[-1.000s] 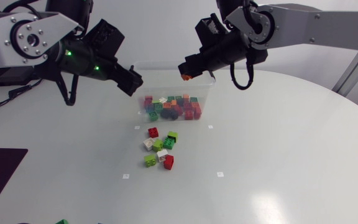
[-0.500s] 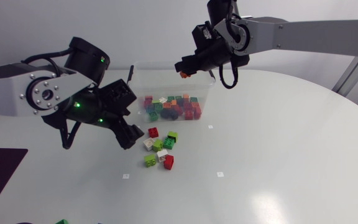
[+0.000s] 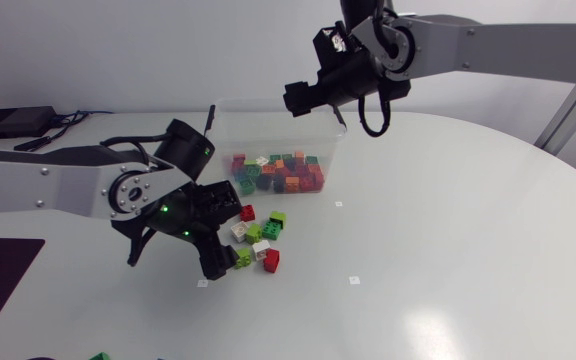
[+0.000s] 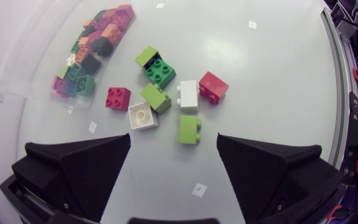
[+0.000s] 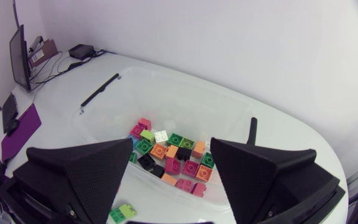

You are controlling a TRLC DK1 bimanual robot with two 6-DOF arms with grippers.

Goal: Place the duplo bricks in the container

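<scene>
Left wrist view: left gripper (image 4: 173,144) jaws wide, empty, lime brick (image 4: 190,129) just ahead between them. This gripper has dropped from beside container (image 3: 226,118) to loose bricks (image 3: 256,235) on its near side. Right gripper (image 5: 170,152) jaws wide above container. Orange brick it carried a moment ago is gone, probably released inside, though can't pick it out among the rest. Next pick lined up; cluster still outside.
</scene>
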